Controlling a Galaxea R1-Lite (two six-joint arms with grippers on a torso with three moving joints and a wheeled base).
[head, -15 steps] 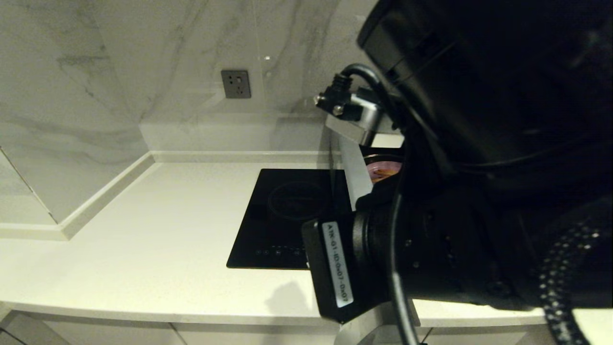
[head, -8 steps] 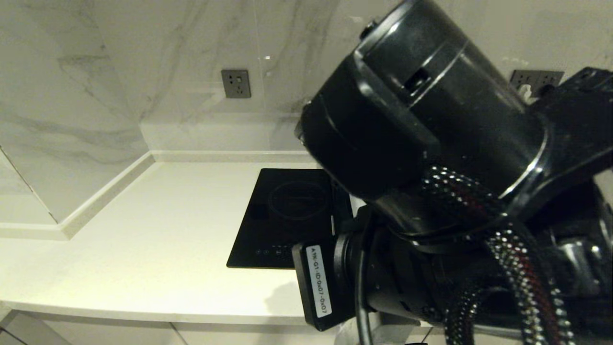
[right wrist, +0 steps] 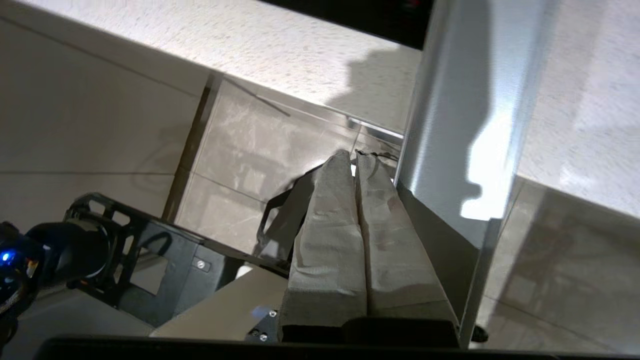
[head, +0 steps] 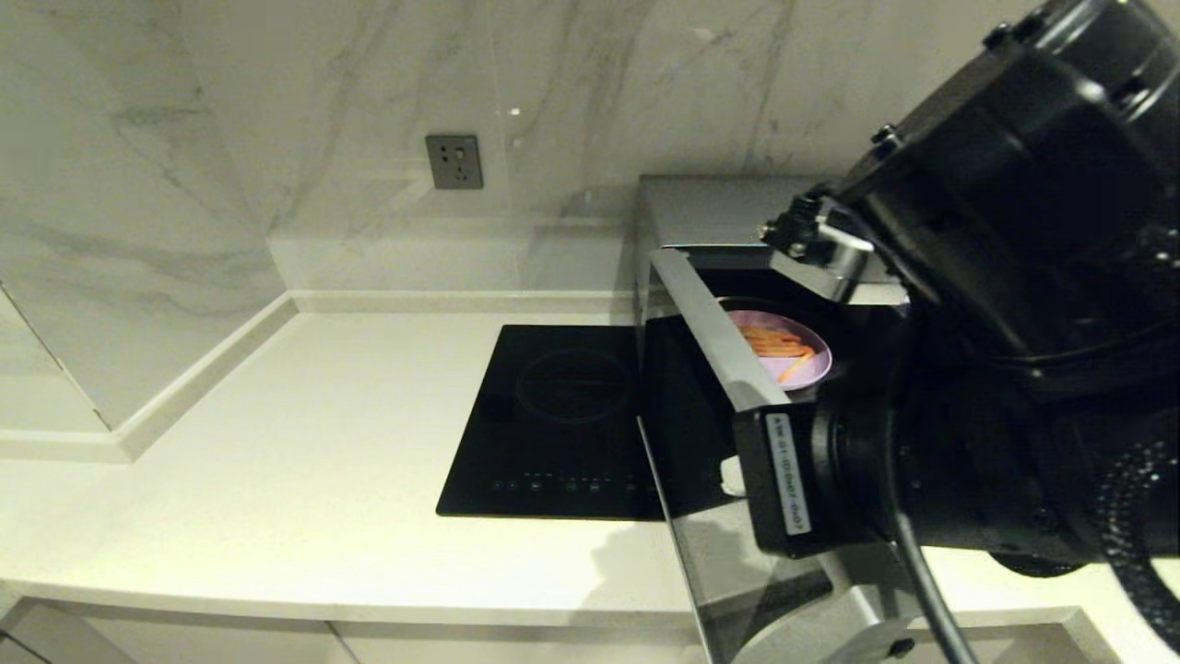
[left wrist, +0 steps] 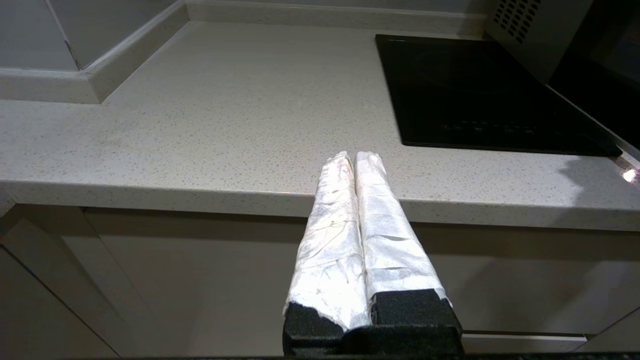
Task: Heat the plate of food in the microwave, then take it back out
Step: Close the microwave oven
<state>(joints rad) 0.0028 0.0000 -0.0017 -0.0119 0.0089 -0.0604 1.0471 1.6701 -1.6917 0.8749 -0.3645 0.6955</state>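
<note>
The microwave (head: 728, 210) stands at the right of the counter with its door (head: 714, 341) swung open toward me. Inside lies the pale lilac plate of food (head: 782, 355) with orange fries. My right arm (head: 996, 369) fills the right side of the head view in front of the oven. In the right wrist view my right gripper (right wrist: 354, 155) is shut and empty. It hangs just beside the silver door (right wrist: 460, 125), past the counter's front edge and above the floor. My left gripper (left wrist: 354, 156) is shut and empty, low in front of the counter edge.
A flat black cooktop (head: 562, 415) lies in the counter (head: 304, 443) just left of the open door. A wall socket (head: 454, 161) sits on the marble wall behind. My own black base (right wrist: 125, 260) shows below the right gripper.
My right arm has swung right and away from the head camera. The open microwave and the plate inside now show, and the door stands less wide open.
</note>
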